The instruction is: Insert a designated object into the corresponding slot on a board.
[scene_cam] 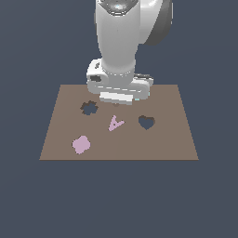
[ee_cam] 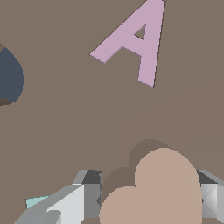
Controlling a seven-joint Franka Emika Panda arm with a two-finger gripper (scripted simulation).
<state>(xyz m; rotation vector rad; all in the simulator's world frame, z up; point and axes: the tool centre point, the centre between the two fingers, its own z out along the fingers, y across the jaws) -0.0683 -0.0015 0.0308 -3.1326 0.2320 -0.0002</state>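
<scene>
The peach heart-shaped piece point(ee_cam: 153, 192) sits between my fingers point(ee_cam: 89, 192) in the wrist view, and both fingers touch its sides. A shadow lies on the brown board point(scene_cam: 167, 139) just beside it. In the exterior view my gripper point(scene_cam: 116, 103) is low over the board's far middle and hides the heart piece. The dark heart-shaped slot point(scene_cam: 146, 122) lies on the exterior view's right, a short way nearer than the gripper. Only part of the slot point(ee_cam: 8, 76) shows at the edge of the wrist view.
A pink A-shaped piece point(scene_cam: 115, 123) lies on the board left of the slot in the exterior view and also shows in the wrist view point(ee_cam: 135, 41). A dark flower cutout point(scene_cam: 89, 108) and a pink flower piece point(scene_cam: 81, 144) are on the exterior view's left. A teal sliver point(ee_cam: 37, 201) shows beside one finger.
</scene>
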